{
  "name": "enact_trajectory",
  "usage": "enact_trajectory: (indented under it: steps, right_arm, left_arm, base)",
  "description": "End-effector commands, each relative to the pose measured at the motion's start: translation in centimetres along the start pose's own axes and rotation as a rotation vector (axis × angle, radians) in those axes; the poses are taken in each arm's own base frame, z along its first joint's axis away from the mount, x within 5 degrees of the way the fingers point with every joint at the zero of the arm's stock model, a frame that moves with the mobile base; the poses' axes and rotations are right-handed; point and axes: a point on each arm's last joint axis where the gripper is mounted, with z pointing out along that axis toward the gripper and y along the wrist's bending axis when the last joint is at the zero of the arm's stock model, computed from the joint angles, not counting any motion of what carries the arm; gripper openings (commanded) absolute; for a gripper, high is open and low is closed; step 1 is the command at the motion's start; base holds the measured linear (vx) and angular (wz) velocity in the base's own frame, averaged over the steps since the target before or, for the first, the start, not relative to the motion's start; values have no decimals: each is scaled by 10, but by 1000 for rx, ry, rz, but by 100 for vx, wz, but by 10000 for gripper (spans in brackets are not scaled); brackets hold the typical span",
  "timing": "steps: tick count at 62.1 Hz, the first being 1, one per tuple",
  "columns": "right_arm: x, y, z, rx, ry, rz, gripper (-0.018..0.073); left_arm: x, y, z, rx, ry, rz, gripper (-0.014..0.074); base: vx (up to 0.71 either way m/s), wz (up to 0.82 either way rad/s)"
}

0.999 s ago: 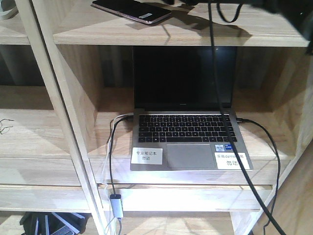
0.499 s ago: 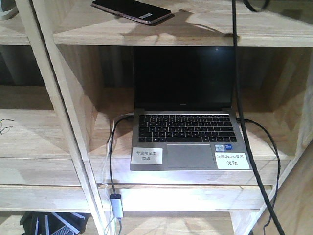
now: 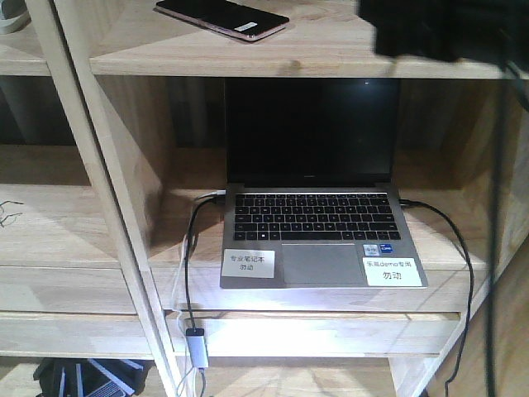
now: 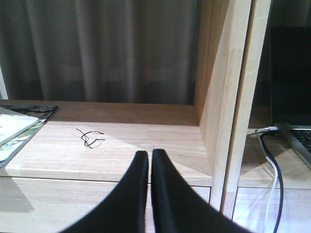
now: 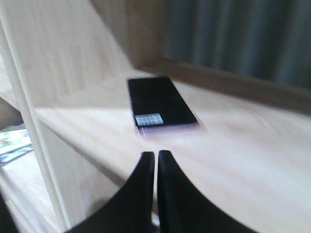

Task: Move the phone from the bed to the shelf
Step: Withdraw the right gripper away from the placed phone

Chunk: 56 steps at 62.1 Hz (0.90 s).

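The phone lies flat on the upper board of the shelf, at twelve o'clock from the empty right gripper with jaws together, so retreat should be straight back without nudging it.

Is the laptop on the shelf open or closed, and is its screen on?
Open: the laptop has its lid raised upright behind the exposed keyboard. Its screen is dark, showing nothing, so it appears off or asleep. It sits in a shelf cubby.
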Motion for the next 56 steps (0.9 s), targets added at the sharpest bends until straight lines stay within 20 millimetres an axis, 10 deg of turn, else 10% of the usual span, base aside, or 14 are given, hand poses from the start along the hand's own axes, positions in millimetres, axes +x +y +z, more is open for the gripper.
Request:
enact_trajectory:
  steps: [1, 33, 56]
  right_arm:
    - [1, 4, -33, 96, -93, 6, -6]
    - [113, 41, -133, 200, -130, 4, -6]
    - [132, 50, -153, 202, -177, -9, -6]
  left_arm:
    - [-14, 2, -3, -10, -107, -14, 1]
    - [-14, 2, -3, -10, -107, -14, 1]
    - [-14, 2, -3, -10, -107, -14, 1]
  base:
    - [0, 0]
    - [0, 0]
    - [0, 0]
